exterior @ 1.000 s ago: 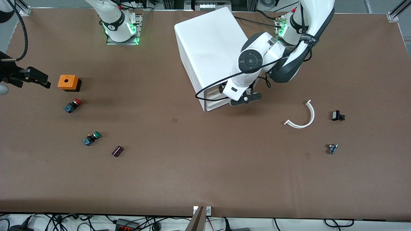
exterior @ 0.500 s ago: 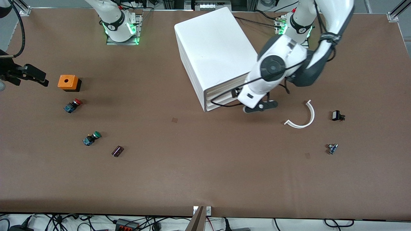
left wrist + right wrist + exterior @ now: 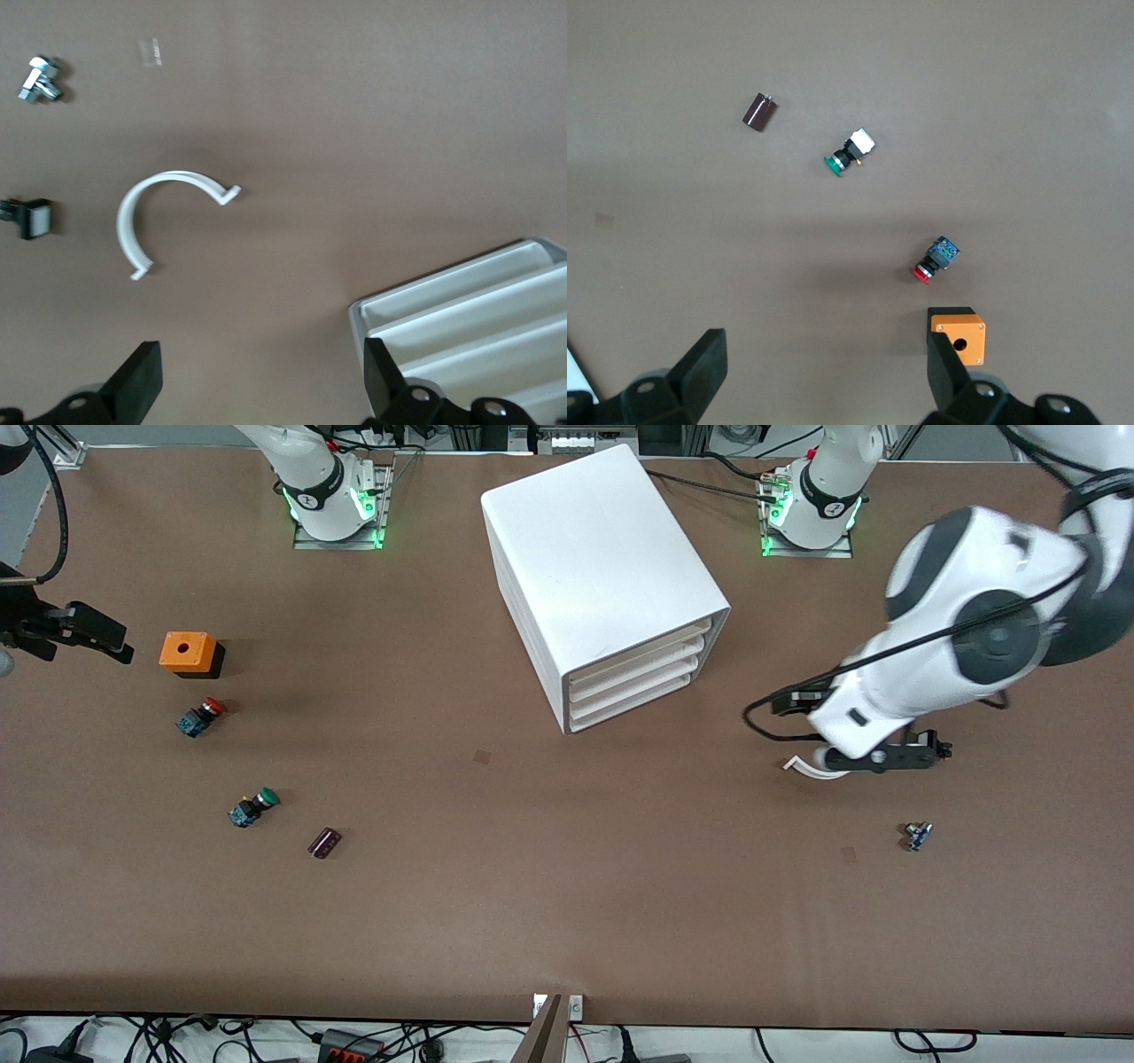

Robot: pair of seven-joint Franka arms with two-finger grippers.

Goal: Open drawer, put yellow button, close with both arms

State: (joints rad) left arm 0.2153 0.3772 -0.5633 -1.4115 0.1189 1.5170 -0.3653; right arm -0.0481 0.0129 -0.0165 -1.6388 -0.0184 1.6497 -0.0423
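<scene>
The white cabinet (image 3: 602, 558) stands mid-table toward the robots' bases. Its uppermost drawer (image 3: 640, 647) is shut, flush with the three lower ones. The yellow button is in view. My left gripper (image 3: 881, 760) is open and empty, up over the white curved strip (image 3: 811, 769), toward the left arm's end of the table. In the left wrist view the left gripper (image 3: 261, 390) shows bare table between its fingers, with the cabinet's drawer fronts (image 3: 469, 310) beside one finger. My right gripper (image 3: 97, 638) is open and empty, near the yellow button (image 3: 188, 652); it waits.
A red-capped button (image 3: 202, 716), a green-capped button (image 3: 252, 807) and a dark cylinder (image 3: 324, 842) lie at the right arm's end. The right wrist view shows the yellow button (image 3: 961, 335). A black part (image 3: 34, 217) and a metal part (image 3: 918, 835) lie near the strip (image 3: 142, 221).
My left arm has swung away from the cabinet's drawer fronts toward its own end of the table and now hangs over the curved strip. The right gripper has barely moved.
</scene>
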